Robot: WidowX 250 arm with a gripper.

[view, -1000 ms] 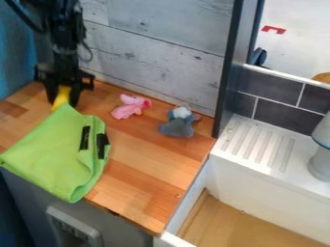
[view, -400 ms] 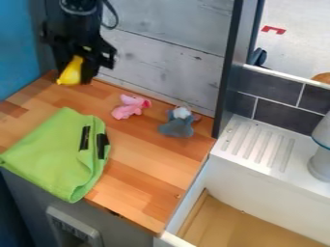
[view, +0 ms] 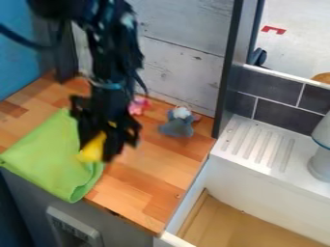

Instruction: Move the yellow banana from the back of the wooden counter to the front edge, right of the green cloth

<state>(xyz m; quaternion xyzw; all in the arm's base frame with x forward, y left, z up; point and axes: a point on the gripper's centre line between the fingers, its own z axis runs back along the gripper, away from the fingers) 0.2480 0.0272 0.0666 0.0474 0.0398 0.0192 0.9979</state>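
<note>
The black gripper [view: 98, 153] hangs over the right part of the green cloth [view: 48, 157], shut on a yellow object [view: 94, 147] that sticks out to the lower left. Whether the yellow object touches the cloth, I cannot tell. Behind the gripper, a pink plush toy [view: 138, 105] lies partly hidden by the arm. To the right sits a grey-blue plush toy with a white top [view: 176, 126], near the back wall. The cloth's black strips are hidden behind the gripper.
A wooden counter [view: 151, 195] carries these things, with a grey plank wall [view: 184, 67] behind. A dark upright post [view: 228, 67] stands at its right back corner. Farther right are a white ribbed drainboard [view: 261, 144], a white container [view: 320, 161] and a deep basin [view: 222, 222].
The gripper has come from the back left corner forward and to the right, carrying the yellow object. Earlier it lifted that object from beside the cloth's back corner. The arm now partly covers the pink toy.
</note>
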